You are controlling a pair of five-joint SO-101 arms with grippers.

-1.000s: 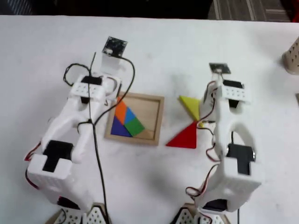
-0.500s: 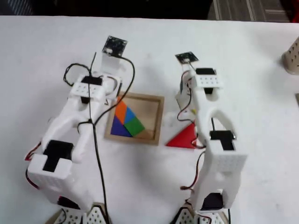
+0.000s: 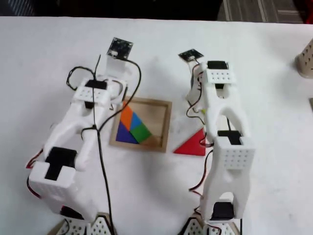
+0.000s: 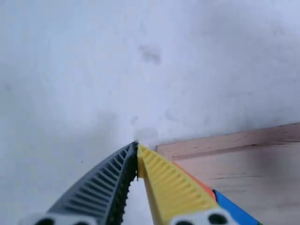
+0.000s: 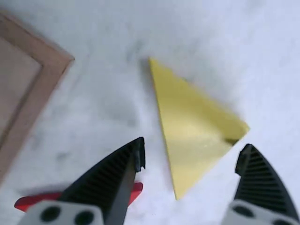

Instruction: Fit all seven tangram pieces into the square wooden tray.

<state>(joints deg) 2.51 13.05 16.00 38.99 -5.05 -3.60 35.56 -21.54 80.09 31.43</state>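
Beside the tray [image 5: 47,79], on the table [image 5: 211,37], lies the yellow triangle [image 5: 192,122], with my right gripper [image 5: 192,145] spread wide astride it. Its long edge faces the tray and its square corner points away; closing on those slanted sides could, I judge, spin the flat piece or squirt it out sideways

A triangle [image 5: 192,117] lies between the fingers of the right gripper [image 5: 192,147], with the tray [image 5: 50,70] beside it and a second triangle [image 5: 28,202] behind. The left gripper [image 4: 137,147] sits just outside the tray's corner.
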